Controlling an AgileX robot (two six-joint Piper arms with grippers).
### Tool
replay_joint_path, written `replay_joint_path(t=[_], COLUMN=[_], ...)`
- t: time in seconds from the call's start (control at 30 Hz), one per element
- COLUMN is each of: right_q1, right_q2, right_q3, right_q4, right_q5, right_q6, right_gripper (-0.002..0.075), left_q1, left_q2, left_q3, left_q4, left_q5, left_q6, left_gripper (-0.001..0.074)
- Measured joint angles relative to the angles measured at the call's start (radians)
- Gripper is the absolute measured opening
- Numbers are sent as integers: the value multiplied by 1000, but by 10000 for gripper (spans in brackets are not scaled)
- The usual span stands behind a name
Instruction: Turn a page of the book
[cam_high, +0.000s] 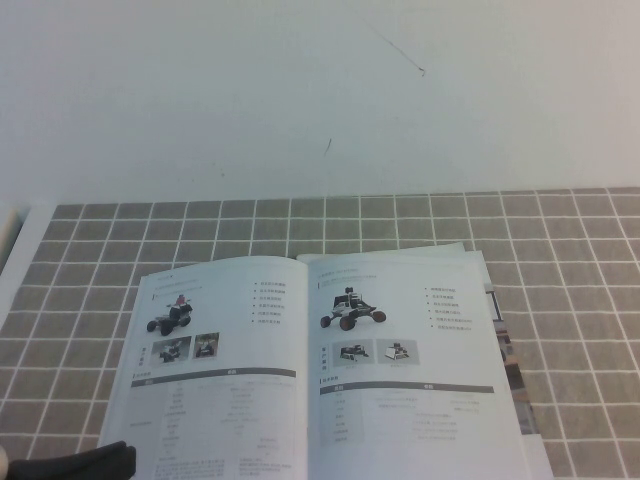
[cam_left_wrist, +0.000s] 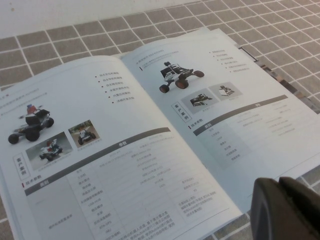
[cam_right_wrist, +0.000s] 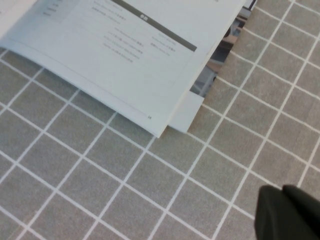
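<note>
Tiled table (cam_high: 90, 260) | book (cam_high: 300, 370) open | right end effector (cam_right_wrist: 290, 215) closed, wrist view only | left end effector (cam_left_wrist: 285, 210) closed

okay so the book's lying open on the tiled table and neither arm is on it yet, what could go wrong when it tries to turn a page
Several page edges are stacked and fanned at the book's right side, so the right gripper, shut and off the paper over the tiles, might lift more than one sheet.

The right-hand page lies flat and looks glossy, so the fingers could slip or crease it.

The left gripper hangs over the book's near edge and could block the turning page.
</note>
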Motion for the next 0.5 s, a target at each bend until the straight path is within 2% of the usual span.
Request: replay_joint_path(t=[0.43,0.5], right_q1=[0,0], right_q2=[0,0], right_q3=[0,0], right_q4=[2,2], right_q5=[-2,-2], right_q6=[2,2], right_gripper=[-2,-2], left_q1=[0,21], left_q2=[-2,-19], left_q3=[0,1], left_q4=[0,0], left_q5=[0,0], left_q6=[0,-3], left_gripper=[-4,-4])
